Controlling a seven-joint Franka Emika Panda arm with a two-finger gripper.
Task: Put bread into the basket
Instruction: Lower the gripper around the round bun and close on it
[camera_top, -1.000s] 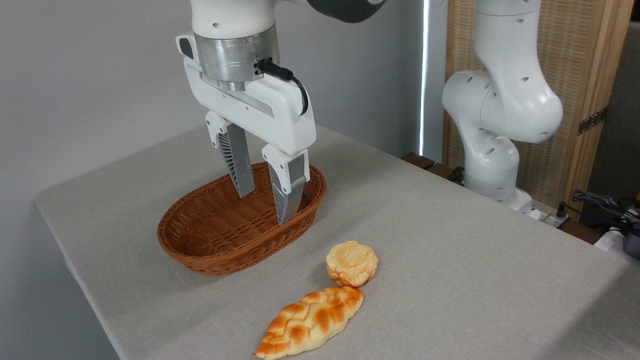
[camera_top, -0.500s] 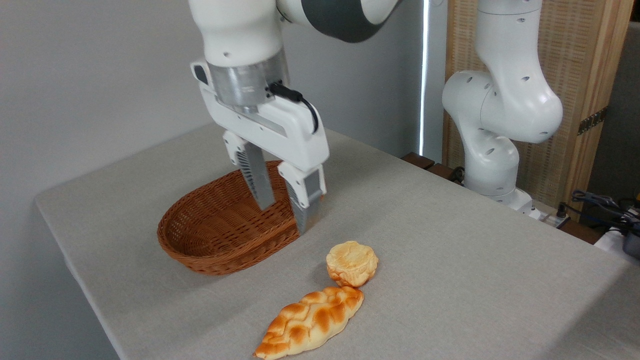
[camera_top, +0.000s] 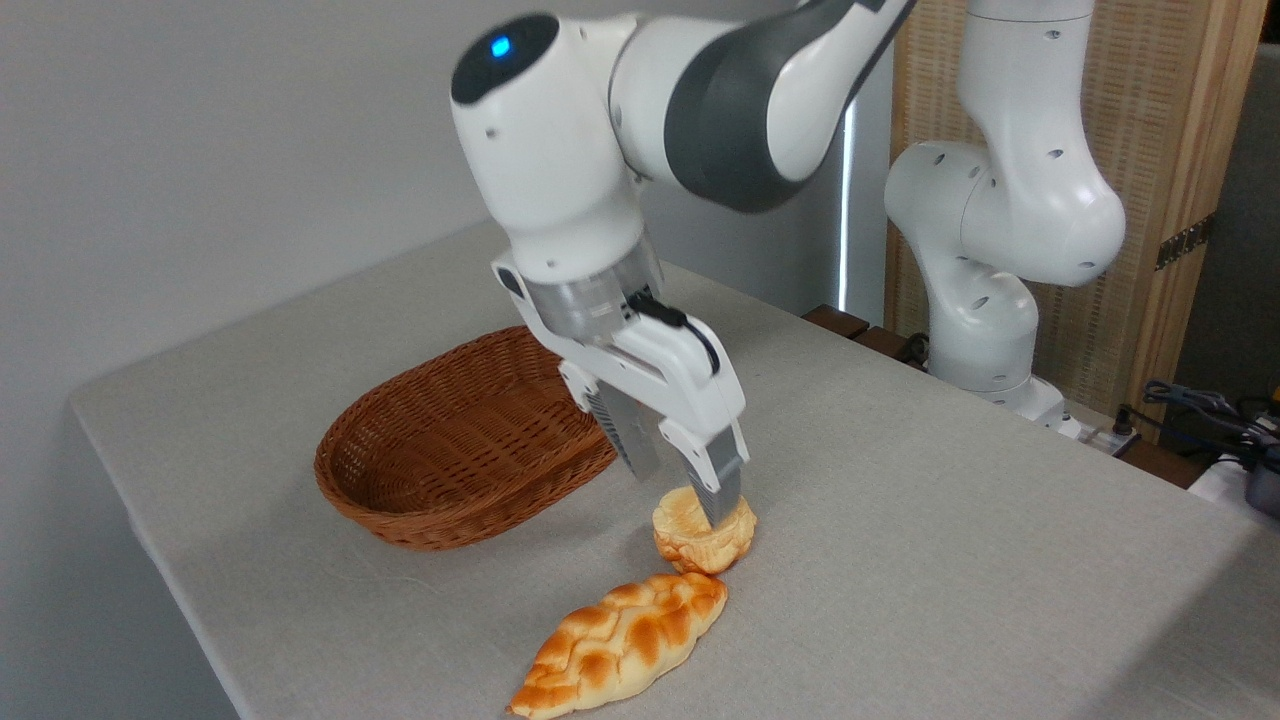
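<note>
Reaching down over the bun, the claw hangs with its fingers spread, holding nothing; the nearer fingertip overlaps the bun's top, though actual contact cannot be told. The bun sits on the desk, just right of the basket and outside it. A braided loaf lies just in front, touching the bun.

You have the basket toward the tabletop's left rear edge, holding nothing. To its right sits the bread, the gripper directly over it. The braided loaf lies just before the bread, near the front edge.
</note>
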